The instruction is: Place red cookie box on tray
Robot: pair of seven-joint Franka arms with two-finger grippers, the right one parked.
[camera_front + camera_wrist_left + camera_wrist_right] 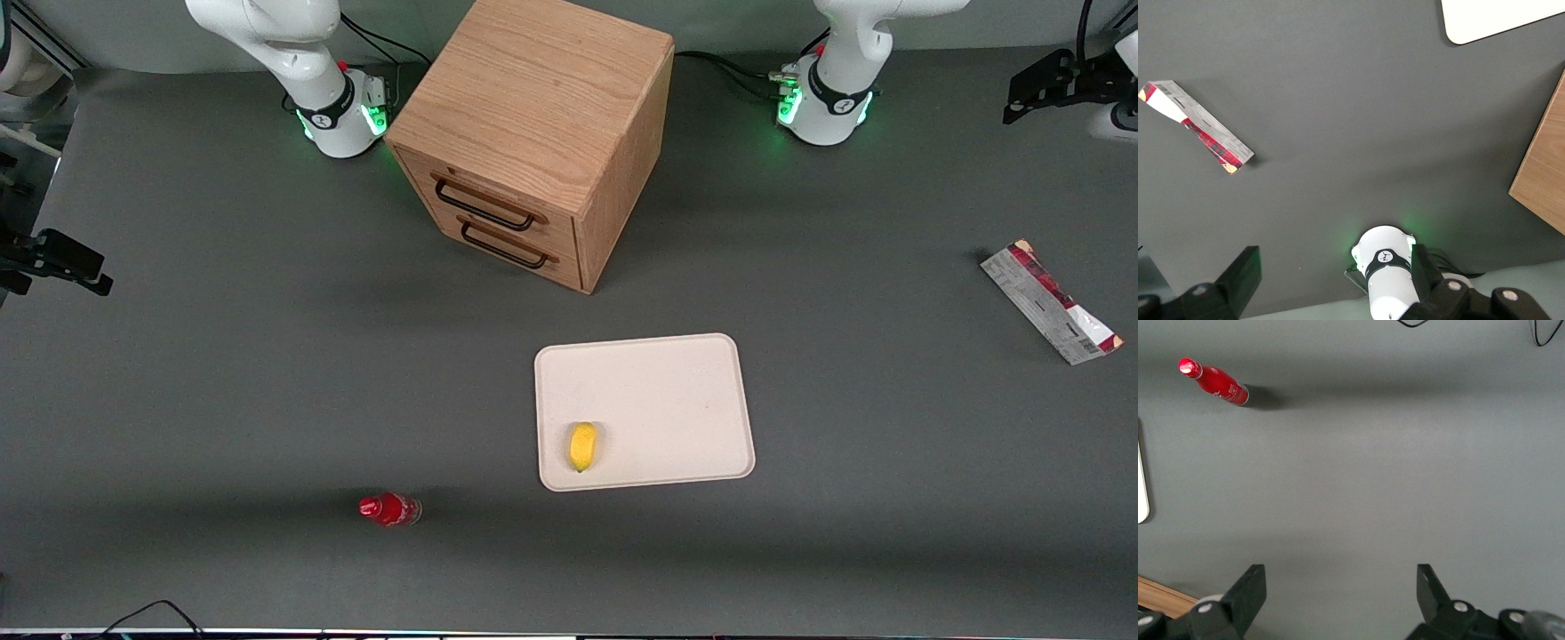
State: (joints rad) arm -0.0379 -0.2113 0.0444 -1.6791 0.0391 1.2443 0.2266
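From the front, the red cookie box lies flat on the grey worktop close to its edge at the working arm's end, grey printed back up, set at a slant and well apart from the tray. The tray sits near the middle, in front of the wooden drawer cabinet, with a small yellow fruit in the corner nearest the camera; most of its surface is bare, so room to set the carton down looks ample. A small red bottle lies toward the parked arm's end, out of the way. In the left wrist view, the gripper hangs high over the worktop with its fingers spread wide and empty, the box off to one side of it. The carton is probably light, stiff but crushable card; a grasp across its narrow width near mid-length seems safest. Nothing stands between box and tray.
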